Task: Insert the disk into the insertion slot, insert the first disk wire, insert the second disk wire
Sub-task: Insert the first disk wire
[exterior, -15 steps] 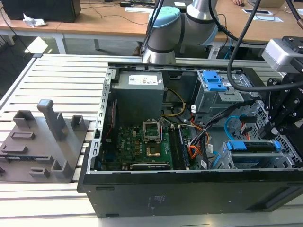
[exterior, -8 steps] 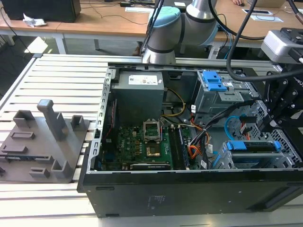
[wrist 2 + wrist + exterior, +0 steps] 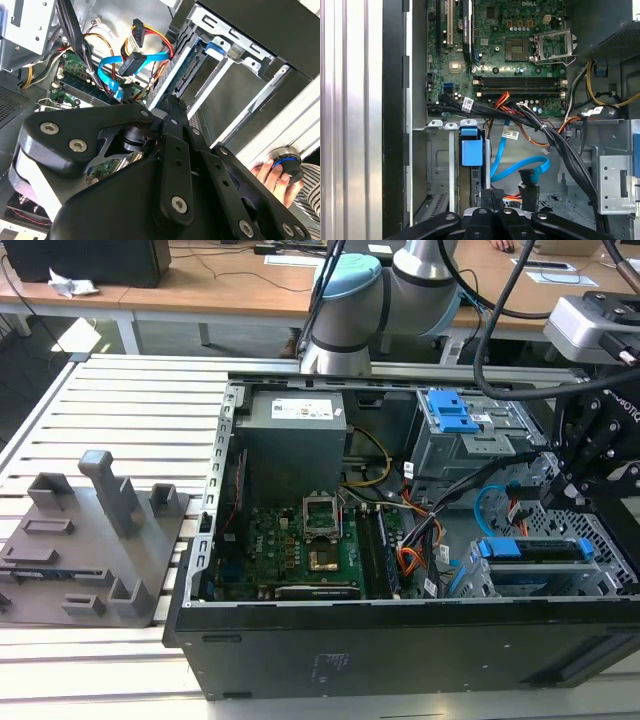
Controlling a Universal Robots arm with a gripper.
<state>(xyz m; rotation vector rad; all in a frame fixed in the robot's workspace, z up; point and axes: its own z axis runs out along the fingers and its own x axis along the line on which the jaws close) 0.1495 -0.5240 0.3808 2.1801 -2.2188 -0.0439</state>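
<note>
disk (image 3: 530, 549) | seated in insertion slot (image 3: 608, 543) | blue end toward motherboard (image 3: 300, 550)

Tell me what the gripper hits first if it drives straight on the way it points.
Probably the disk in its blue carrier, seated in the insertion slot straight ahead of the gripper. The light-blue second disk wire loops beside that line; depth is unclear.

Exterior view looks down on the open case (image 3: 380, 640); both wrist views peer inside.

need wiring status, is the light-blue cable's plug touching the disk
Apart: in the first wrist view, the light-blue cable plug hangs clear beside the disk.
</note>
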